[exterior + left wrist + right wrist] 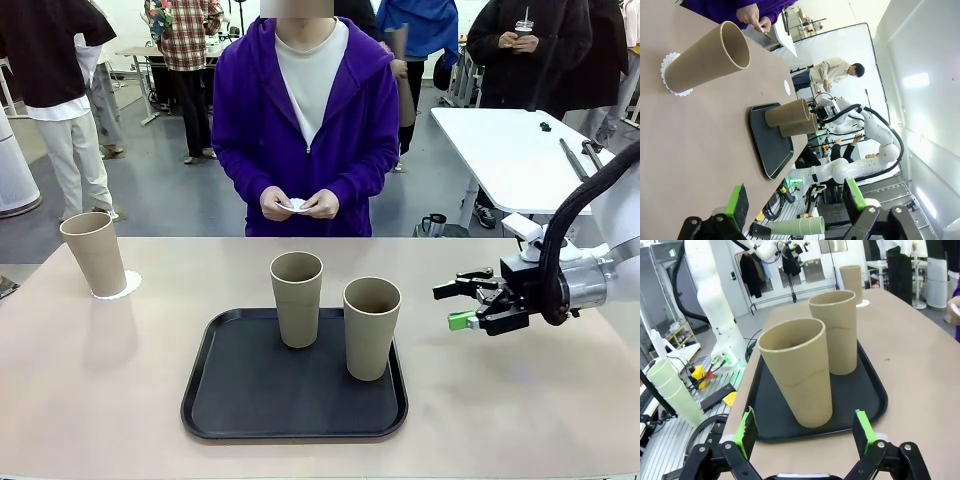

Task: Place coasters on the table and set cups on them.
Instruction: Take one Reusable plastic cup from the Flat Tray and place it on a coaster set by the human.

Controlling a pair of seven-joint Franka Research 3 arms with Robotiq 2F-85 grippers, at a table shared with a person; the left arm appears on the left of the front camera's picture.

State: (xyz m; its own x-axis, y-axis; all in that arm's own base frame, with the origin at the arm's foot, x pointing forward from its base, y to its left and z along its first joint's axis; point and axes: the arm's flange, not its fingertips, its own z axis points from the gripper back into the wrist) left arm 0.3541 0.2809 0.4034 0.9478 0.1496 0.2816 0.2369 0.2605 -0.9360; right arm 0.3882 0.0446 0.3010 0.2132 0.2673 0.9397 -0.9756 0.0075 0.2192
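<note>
Three tall tapered greyish-tan cups (297,300): upright, long axes vertical, rims up. Jaws spread, empty: left end effector (795,197), right end effector (448,305).

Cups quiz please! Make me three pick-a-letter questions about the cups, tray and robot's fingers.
1. Where is the cup off the tray? A) on a coaster B) on the floor C) in a hand
2. How many stand on the tray? A) one B) two C) three
3. How are the fingers of the right gripper? A) shut on a cup B) shut on a coaster C) open
Answers: 1A, lacy white edge shows under it; 2B, two cups inside its rim; 3C, fingers apart, nothing between.
</note>
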